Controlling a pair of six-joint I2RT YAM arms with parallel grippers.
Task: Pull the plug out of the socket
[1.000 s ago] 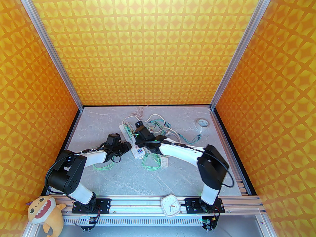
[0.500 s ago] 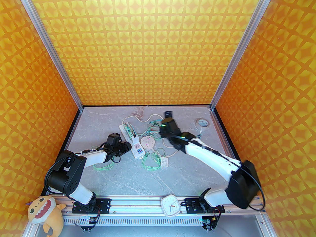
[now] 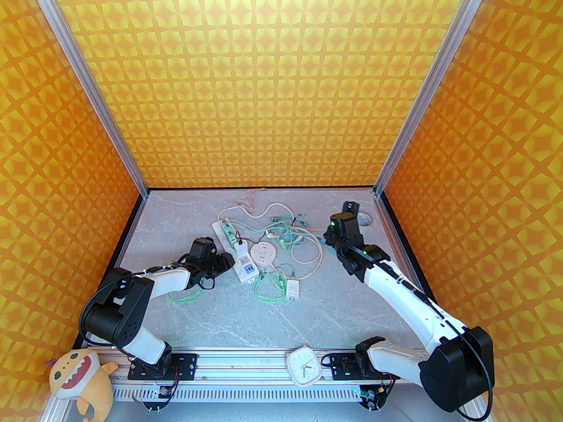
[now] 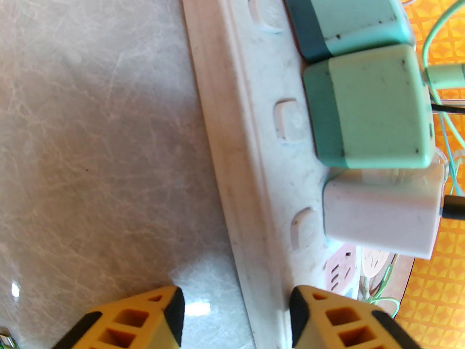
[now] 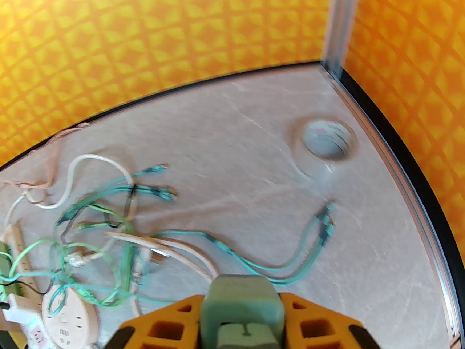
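Plug (image 5: 242, 289) sits clamped tight in our right gripper (image 5: 241, 305), well apart from the power strip (image 4: 254, 180) — we should lower it gently onto bare table (image 5: 254, 165), away from the cables (image 5: 109, 209). Our left gripper (image 4: 236, 315) straddles the strip's edge, jaws part-open.

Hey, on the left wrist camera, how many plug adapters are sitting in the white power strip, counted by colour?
Green adapters: 2
White adapter: 1
Total in the power strip: 3
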